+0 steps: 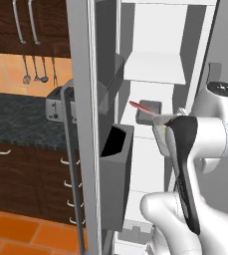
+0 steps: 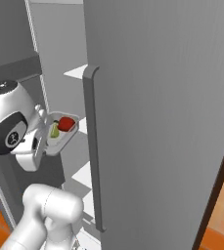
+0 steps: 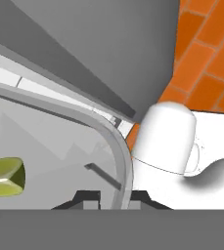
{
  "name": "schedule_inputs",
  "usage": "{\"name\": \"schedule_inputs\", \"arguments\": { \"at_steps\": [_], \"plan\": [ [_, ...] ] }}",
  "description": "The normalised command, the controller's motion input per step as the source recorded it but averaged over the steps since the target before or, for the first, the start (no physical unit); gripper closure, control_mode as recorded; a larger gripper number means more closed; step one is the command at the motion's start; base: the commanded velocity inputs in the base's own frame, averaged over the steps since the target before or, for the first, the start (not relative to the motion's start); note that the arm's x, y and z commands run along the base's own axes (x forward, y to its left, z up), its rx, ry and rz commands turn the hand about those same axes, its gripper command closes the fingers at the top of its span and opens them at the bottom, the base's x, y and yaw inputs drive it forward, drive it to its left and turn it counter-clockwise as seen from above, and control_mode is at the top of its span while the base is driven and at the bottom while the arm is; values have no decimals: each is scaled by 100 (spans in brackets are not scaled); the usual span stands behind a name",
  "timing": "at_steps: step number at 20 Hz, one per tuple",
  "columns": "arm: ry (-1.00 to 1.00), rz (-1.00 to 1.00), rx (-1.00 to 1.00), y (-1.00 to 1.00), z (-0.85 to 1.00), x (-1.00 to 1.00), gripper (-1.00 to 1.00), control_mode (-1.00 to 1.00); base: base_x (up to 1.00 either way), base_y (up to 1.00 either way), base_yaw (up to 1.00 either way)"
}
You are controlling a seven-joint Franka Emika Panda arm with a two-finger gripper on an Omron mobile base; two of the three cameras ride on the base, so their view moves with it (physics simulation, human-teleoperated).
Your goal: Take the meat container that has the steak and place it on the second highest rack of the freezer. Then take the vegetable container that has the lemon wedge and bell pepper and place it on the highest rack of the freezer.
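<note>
The freezer (image 1: 155,40) stands open with its white shelves in sight. A grey meat container (image 1: 150,112) with the red steak (image 1: 137,105) rests on the second highest rack (image 1: 145,122). The highest rack (image 1: 153,72) above it is bare. My gripper (image 2: 41,129) is shut on the rim of the vegetable container (image 2: 59,136), held tilted in front of the shelves at about the second rack's height. In it lie the red bell pepper (image 2: 66,123) and the lemon wedge (image 2: 55,131). The hand view has the container's rim (image 3: 118,151) between my fingertips (image 3: 86,197) and the lemon wedge (image 3: 3,177) inside.
The open freezer door (image 1: 83,124) with dark grey door bins (image 1: 116,169) stands just left of the arm. The other grey door (image 2: 157,122) with its long handle (image 2: 95,146) closes in on the right. A counter with a toaster (image 1: 56,105) lies beyond at left.
</note>
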Motion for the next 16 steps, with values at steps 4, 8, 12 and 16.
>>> {"name": "schedule_inputs", "arguments": {
  "at_steps": [4, 8, 12, 16],
  "plan": [
    [-13, -7, 0, 7, 80, 0, 100, -100, 0, 0, 0],
    [-1, -4, 0, 1, 81, 6, 100, -100, 0, 0, 0],
    [0, -4, 0, 4, 58, 20, 100, -100, 0, 0, 0],
    [0, -7, 0, 0, 29, 38, 100, -100, 0, 0, 0]
  ]
}}
